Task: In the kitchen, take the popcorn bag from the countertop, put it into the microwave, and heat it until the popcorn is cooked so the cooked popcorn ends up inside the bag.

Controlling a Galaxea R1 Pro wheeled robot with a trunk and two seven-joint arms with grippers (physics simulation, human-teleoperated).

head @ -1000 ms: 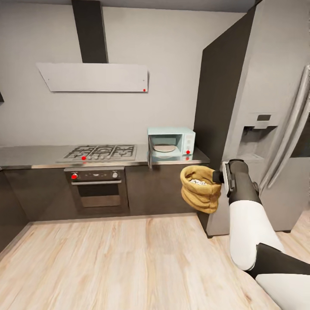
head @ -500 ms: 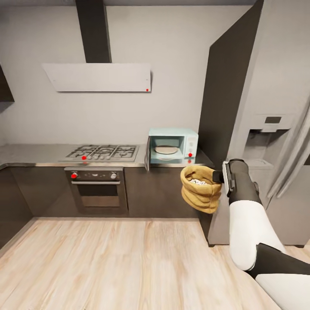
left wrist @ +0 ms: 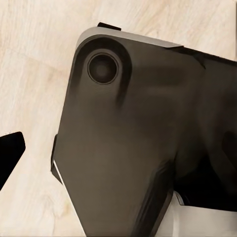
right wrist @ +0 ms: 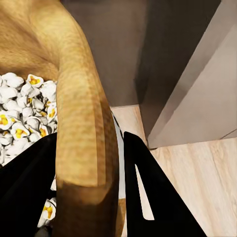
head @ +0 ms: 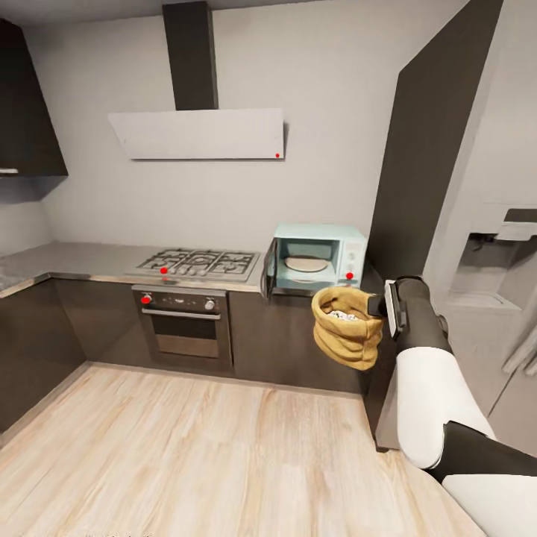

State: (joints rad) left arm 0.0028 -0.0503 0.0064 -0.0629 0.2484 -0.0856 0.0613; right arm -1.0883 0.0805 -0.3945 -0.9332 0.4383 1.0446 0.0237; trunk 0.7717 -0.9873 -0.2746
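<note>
Popcorn bag (head: 347, 333) rim in right end effector (head: 382, 306)

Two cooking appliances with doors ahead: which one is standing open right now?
The mint-blue microwave on the countertop: its door is swung out to the left, showing the turntable. The black oven under the hob is shut.
</note>
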